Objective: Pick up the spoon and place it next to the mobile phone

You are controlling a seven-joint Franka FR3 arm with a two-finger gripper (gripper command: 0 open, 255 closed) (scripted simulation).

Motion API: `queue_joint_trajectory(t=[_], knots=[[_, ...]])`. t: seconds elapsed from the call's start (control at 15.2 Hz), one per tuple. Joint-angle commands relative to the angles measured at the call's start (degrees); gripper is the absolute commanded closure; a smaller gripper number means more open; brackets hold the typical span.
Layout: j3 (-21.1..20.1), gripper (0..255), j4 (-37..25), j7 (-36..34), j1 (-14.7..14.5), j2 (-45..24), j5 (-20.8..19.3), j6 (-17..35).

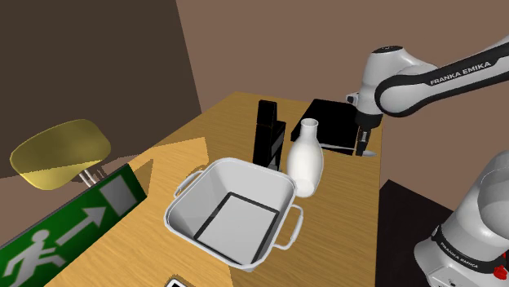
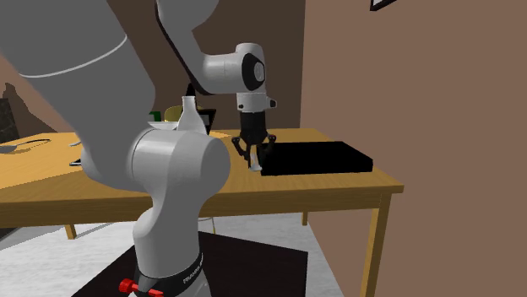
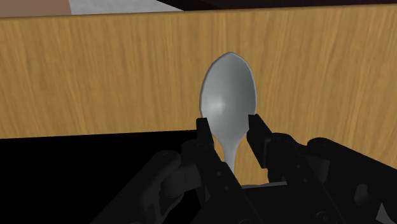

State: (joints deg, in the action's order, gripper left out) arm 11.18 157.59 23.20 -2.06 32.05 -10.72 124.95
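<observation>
The wooden table (image 2: 101,181) spans the middle of the second exterior view. Right of centre on it lies a flat black slab (image 2: 321,158). At the slab's left end, the gripper (image 2: 254,157) is open around the neck of the grey spoon (image 3: 228,95), whose bowl juts past the fingertips.

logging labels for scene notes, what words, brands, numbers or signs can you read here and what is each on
"FRANKA EMIKA": on the white forearm, shoulder view.
"FRANKA EMIKA": on the base band, shoulder view, small but legible.
Lettering on the same band in the second exterior view: too small to read.
green sign: no words, just a white running figure and an arrow.
</observation>
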Motion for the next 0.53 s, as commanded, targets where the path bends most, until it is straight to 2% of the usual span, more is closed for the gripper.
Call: queue_joint_trajectory(t=[0.0,0.46], knots=[[-0.2,255,-0.9,0.1,0.0,1.0,0.1,-1.9],[-0.8,255,-4.6,0.4,-0.2,3.7,0.8,-8.4]])
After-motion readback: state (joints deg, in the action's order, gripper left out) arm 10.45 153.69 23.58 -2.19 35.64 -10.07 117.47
